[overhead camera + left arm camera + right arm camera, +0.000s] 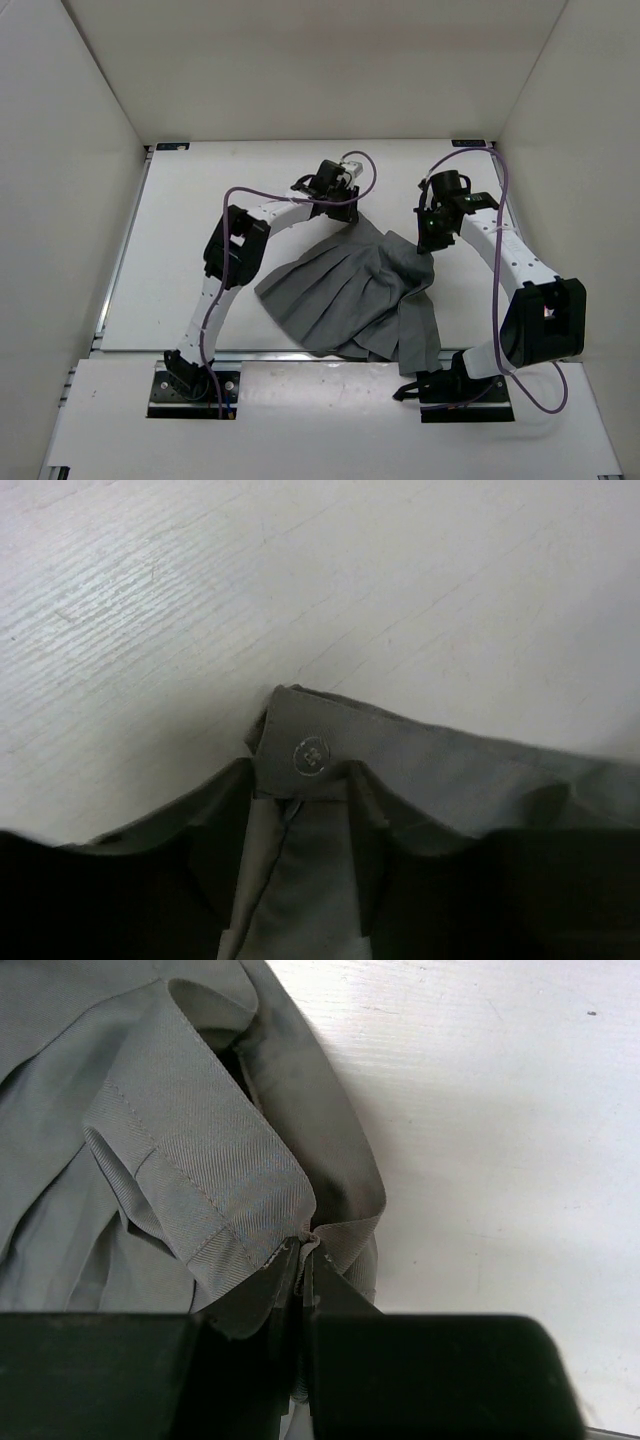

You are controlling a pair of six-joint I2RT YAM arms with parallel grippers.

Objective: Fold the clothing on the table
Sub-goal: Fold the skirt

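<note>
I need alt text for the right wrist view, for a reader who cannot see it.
The right gripper is shut on a bunched fold of the grey skirt. The white table shows to the right of the fabric.

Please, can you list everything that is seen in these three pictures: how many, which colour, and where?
skirt: one, mid-grey, pleated, near middle of the table, reaching over its near edge
button: one, pale, on the waistband's end
table: one, white, under the skirt
rail: one, metal, along the table's near edge
walls: three, white, at the left, far and right sides
brackets: two, dark, at the far corners
cables: two, purple, along the arms
arms: two, white and black, bases at the near edge
left gripper: one, dark, fingers apart at the waistband
right gripper: one, black, shut on the skirt's stitched edge
</note>
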